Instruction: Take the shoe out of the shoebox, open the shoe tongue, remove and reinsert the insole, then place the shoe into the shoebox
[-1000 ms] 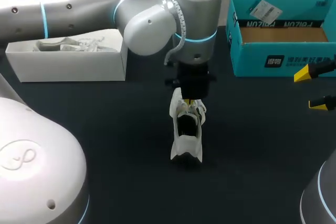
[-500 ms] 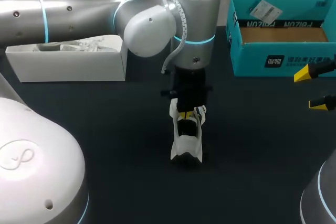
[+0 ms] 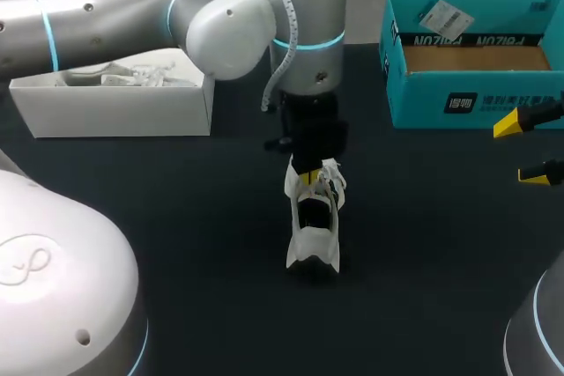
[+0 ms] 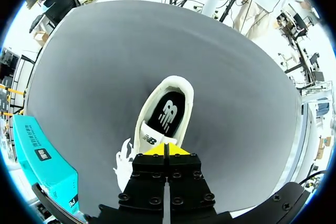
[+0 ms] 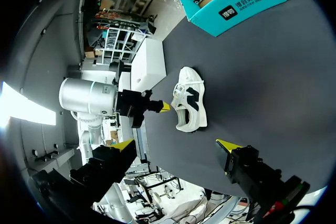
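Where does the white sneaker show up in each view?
Head view: white lace-up sneaker in the middle, under the left gripper.
Left wrist view: sneaker just ahead of that gripper.
Right wrist view: sneaker ahead of the right gripper.
Shared landmark: teal cardboard shoebox.

A long white box (image 3: 113,110) sits well off to one side of the left gripper (image 3: 306,179), far from its tips. The box is open on top, and white crumpled stuff (image 3: 132,74) lies inside it. The black table (image 3: 203,217) spreads out flat under the gripper and all around it.
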Controlling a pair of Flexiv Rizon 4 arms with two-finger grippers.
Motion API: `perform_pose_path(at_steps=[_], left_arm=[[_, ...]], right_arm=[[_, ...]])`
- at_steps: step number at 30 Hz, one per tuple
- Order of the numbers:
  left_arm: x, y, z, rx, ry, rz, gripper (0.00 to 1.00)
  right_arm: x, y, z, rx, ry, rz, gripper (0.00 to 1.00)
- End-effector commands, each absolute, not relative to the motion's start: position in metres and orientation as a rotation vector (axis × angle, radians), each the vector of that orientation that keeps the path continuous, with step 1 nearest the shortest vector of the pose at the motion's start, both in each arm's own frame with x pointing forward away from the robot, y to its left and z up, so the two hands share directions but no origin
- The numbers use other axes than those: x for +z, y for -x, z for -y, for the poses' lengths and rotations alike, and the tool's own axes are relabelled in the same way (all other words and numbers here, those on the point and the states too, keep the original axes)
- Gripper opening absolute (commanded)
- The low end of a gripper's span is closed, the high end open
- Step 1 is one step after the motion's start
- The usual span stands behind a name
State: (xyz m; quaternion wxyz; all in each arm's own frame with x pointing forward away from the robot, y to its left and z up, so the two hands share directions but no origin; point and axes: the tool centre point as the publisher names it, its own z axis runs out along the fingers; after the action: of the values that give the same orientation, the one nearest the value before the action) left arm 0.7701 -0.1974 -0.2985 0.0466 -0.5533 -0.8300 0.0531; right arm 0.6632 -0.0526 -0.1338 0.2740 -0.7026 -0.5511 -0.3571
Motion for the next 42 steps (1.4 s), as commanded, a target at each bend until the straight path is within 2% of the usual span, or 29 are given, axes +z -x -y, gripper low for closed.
perform_pose_path(at_steps=[1,8,21,30,31,32,33,34,35,36,37,40,42], left_arm=[[-0.296,-0.769,0.195,0.164,1.559,2.6,0.0],[-0.278,-0.731,0.183,0.089,0.157,2.982,0.0],[-0.278,-0.731,0.183,0.089,0.157,2.982,0.0],[-0.28,-0.7,0.184,0.177,-0.111,3.192,0.0],[-0.281,-0.698,0.184,0.171,-0.123,3.211,0.07],[-0.282,-0.697,0.183,0.16,-0.111,3.223,0.32],[-0.283,-0.697,0.183,0.191,-0.119,3.224,0.45],[-0.282,-0.698,0.182,0.186,-0.121,3.219,0.49],[-0.282,-0.697,0.18,0.174,-0.086,3.216,0.59],[-0.281,-0.697,0.18,0.179,-0.087,3.215,0.78],[-0.28,-0.697,0.179,0.169,-0.071,3.217,0.91],[-0.28,-0.694,0.176,0.137,-0.047,3.216,1.0],[-0.281,-0.692,0.176,0.124,-0.029,3.211,1.0]], right_arm=[[-0.134,-0.661,0.052,-0.961,1.894,1.481,1.0],[-0.134,-0.661,0.052,-0.961,1.894,1.481,1.0],[-0.134,-0.661,0.052,-0.961,1.894,1.481,1.0],[-0.134,-0.661,0.052,-0.961,1.894,1.481,1.0],[-0.134,-0.661,0.052,-0.961,1.894,1.481,1.0],[-0.134,-0.661,0.052,-0.961,1.894,1.481,1.0],[-0.134,-0.661,0.052,-0.961,1.894,1.481,1.0],[-0.134,-0.661,0.052,-0.961,1.894,1.481,1.0],[-0.134,-0.661,0.052,-0.961,1.894,1.481,1.0],[-0.134,-0.661,0.052,-0.961,1.894,1.481,1.0],[-0.134,-0.661,0.052,-0.961,1.894,1.481,1.0],[-0.134,-0.661,0.052,-0.961,1.894,1.481,1.0],[-0.134,-0.661,0.052,-0.961,1.894,1.481,1.0]])
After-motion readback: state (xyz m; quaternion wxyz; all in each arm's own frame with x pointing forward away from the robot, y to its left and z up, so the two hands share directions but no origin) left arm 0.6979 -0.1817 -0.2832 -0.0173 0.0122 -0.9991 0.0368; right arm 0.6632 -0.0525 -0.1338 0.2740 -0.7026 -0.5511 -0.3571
